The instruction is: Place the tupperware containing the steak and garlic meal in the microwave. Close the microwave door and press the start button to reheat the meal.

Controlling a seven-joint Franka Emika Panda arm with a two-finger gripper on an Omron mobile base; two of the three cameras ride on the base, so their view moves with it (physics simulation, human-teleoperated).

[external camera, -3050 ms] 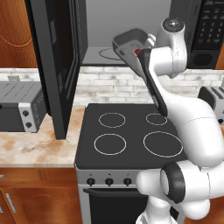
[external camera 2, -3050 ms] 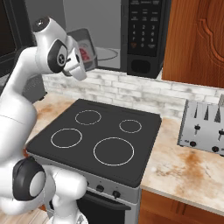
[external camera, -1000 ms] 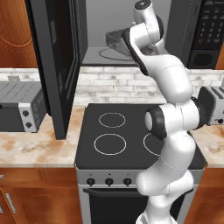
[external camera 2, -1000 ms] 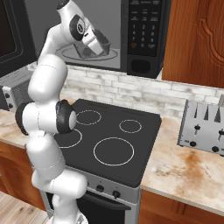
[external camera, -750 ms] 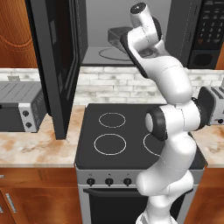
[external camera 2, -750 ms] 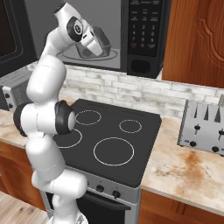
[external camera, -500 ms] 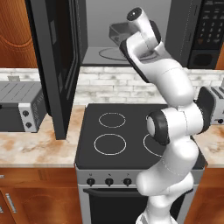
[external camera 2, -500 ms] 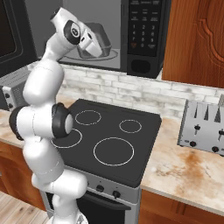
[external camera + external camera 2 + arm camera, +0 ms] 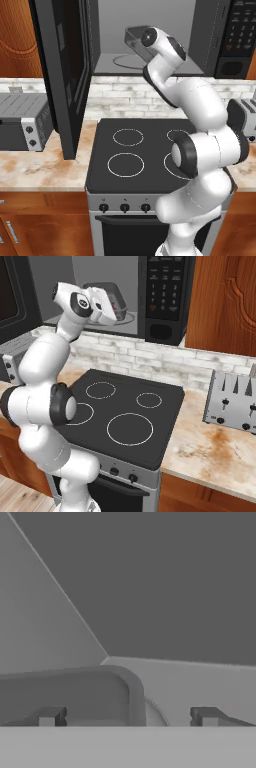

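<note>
Now the tub [image 9: 134, 38] is tilted over the turntable [image 9: 122, 61] inside the microwave [image 9: 150, 293], with your gripper [image 9: 127, 716] right at it. In the hand view its fingers [image 9: 50, 716] stand wide apart, straddling the tub's near rim and gripping nothing; the tub lies to the left between them. From the right base view you see something red through the wall. The door [image 9: 62, 75] hangs open at left.

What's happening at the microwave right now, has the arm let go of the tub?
The arm reaches into the open microwave, and the tupperware is tilted over the turntable inside the cavity. In the hand view the fingers stand wide apart on either side of the tub's rim, gripping nothing, so it looks released. The microwave door hangs wide open, and the keypad is untouched.
</note>
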